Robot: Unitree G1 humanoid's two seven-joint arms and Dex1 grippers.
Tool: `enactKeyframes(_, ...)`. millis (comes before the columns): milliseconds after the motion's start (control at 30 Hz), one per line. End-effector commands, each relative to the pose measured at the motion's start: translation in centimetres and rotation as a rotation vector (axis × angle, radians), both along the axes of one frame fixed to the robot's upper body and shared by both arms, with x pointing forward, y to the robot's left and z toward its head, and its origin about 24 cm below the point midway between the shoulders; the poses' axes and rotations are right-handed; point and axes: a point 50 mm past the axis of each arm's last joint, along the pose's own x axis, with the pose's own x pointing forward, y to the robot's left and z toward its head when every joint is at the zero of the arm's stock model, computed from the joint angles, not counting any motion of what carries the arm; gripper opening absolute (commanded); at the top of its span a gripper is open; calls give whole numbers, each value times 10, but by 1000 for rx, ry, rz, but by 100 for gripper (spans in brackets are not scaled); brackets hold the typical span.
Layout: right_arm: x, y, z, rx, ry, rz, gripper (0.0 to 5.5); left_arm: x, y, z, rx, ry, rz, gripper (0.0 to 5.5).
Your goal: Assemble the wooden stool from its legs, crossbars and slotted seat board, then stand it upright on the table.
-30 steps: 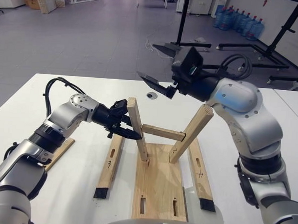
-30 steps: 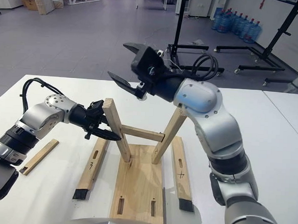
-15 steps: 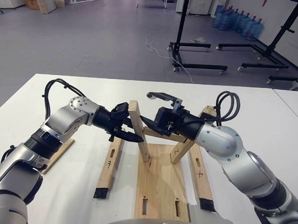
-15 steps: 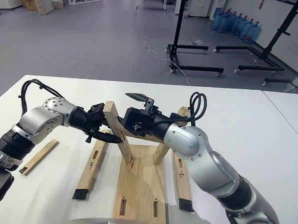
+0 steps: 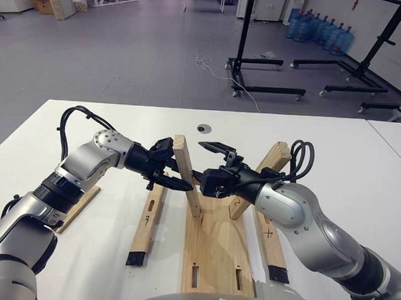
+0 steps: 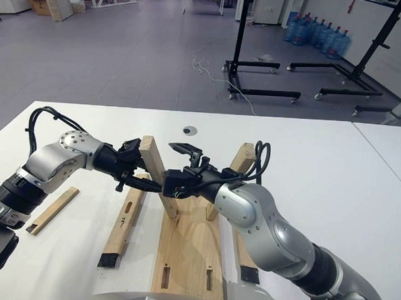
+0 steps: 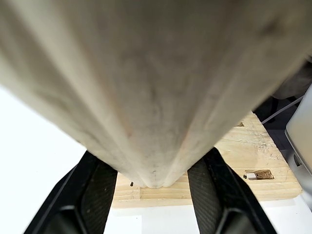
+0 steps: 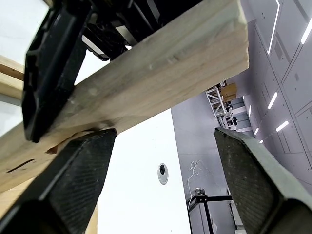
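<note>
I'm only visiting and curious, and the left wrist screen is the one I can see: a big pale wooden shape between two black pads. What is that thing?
Observer: It is a stool leg. It stands tilted in the far end of the seat board, and the left gripper is shut on it.
Operator: Is it the only leg standing?
Observer: No. A second leg stands in the board on the robot's right, leaning the opposite way.
Operator: What is the other arm doing?
Observer: The right gripper is open, right beside the first leg, between the two standing legs.
</note>
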Motion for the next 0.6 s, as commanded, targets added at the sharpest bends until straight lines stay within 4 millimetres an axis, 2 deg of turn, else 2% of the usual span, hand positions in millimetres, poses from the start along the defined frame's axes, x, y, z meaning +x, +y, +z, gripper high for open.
enactKeyframes(33,-8,-16,-53,-125,357,-54,370,-39,37,-95,523,249,58,201)
enactKeyframes(100,-3,-13,-44,-65,320,-65,370,-38,37,-95,526,247,58,201)
enactKeyframes(233,24,-11,1,108,54,-129,370,-38,38,-96,525,245,70,201)
enactKeyframes(300,30,-12,13,132,-25,-141,370,-38,38,-96,524,244,73,201)
enactKeyframes(400,28,-12,9,98,-18,-122,370,-37,37,-96,523,242,74,201)
enactKeyframes(600,11,-15,-26,-51,236,-43,370,-35,38,-96,529,236,72,201)
